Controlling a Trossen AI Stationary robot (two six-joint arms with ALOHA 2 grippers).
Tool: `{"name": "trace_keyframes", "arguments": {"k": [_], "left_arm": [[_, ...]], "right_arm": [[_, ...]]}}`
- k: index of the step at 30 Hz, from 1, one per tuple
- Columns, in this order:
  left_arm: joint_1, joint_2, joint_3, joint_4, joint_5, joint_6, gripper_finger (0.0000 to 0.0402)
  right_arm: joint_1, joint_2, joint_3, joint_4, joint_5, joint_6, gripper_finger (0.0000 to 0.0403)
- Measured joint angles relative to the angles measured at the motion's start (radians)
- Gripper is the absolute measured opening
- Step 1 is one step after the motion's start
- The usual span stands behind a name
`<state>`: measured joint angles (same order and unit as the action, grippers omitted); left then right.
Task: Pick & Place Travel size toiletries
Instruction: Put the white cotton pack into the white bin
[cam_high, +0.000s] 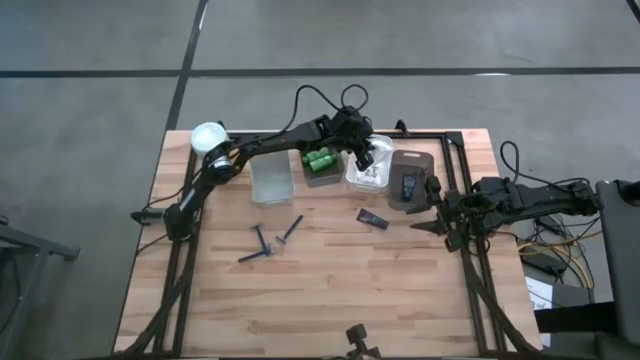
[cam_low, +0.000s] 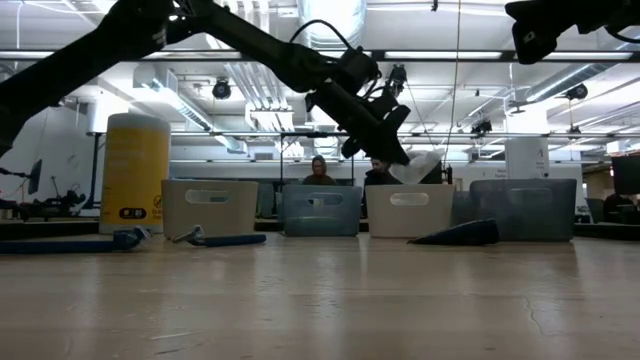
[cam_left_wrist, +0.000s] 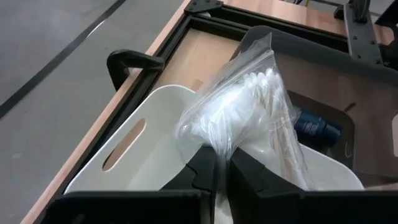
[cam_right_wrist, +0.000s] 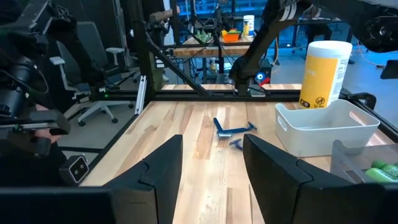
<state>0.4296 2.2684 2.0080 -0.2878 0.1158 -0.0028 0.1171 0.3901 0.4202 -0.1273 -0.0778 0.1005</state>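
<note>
Holding: your left pincer (cam_left_wrist: 222, 163) is pinched tight on a white crinkly packet (cam_left_wrist: 249, 115), gripping its gathered lower end so the bulk stands clear above the fingers.
Landmark: take the white bin (cam_high: 366, 172) as your reference; it sits third in the row of four bins at the far side of the bench (cam_high: 320, 300).
Left arm: you have it reaching across the row, with the packet hanging over the white bin, above its rim rather than resting inside.
Why there: this looks like the drop point, since the bin already seems to hold similar white packets; that is a judgement.
Sorting so far: green tubes (cam_high: 319, 160) lie in the bin just beside the white bin toward the yellow canister (cam_low: 136, 172); the grey bin (cam_high: 409, 181) on the other side holds a dark item.
Still loose: three blue razors (cam_high: 270, 240) lie on the bench nearer the front than the white bin, and a flat black tube (cam_high: 373, 219) lies in front of the white bin.
Right pincer (cam_right_wrist: 211, 163): your right pincer is partly open and empty, waiting above the bench near the grey bin.
Next: you would likely lower the packet, then let go.
</note>
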Motion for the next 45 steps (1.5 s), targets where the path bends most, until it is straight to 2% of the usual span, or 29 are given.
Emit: {"name": "trace_keyframes", "arguments": {"k": [10,14,21,25,40,45], "left_arm": [[0.003,0.001,-0.017,-0.008,0.000,-0.003,0.0035],[0.003,0.001,-0.017,-0.015,0.000,-0.003,0.0072],[0.003,0.001,-0.017,-0.058,0.007,-0.008,0.0164],[0.005,-0.021,-0.017,-0.091,0.022,0.009,0.0195],[-0.030,-0.110,-0.017,-0.075,0.018,-0.006,0.0177],[-0.064,-0.148,-0.017,-0.091,-0.092,0.025,0.0170]], "right_arm": [[0.000,0.000,0.000,-0.017,0.000,0.009,0.0184],[0.000,0.000,0.000,-0.017,0.000,0.009,0.0191],[0.000,0.000,0.000,-0.017,0.000,0.012,0.0200],[0.000,0.000,0.000,-0.017,0.000,0.012,0.0199],[0.000,0.005,0.000,-0.018,0.001,0.012,0.0158],[0.000,0.005,0.000,-0.018,0.001,0.012,0.0144]]}}
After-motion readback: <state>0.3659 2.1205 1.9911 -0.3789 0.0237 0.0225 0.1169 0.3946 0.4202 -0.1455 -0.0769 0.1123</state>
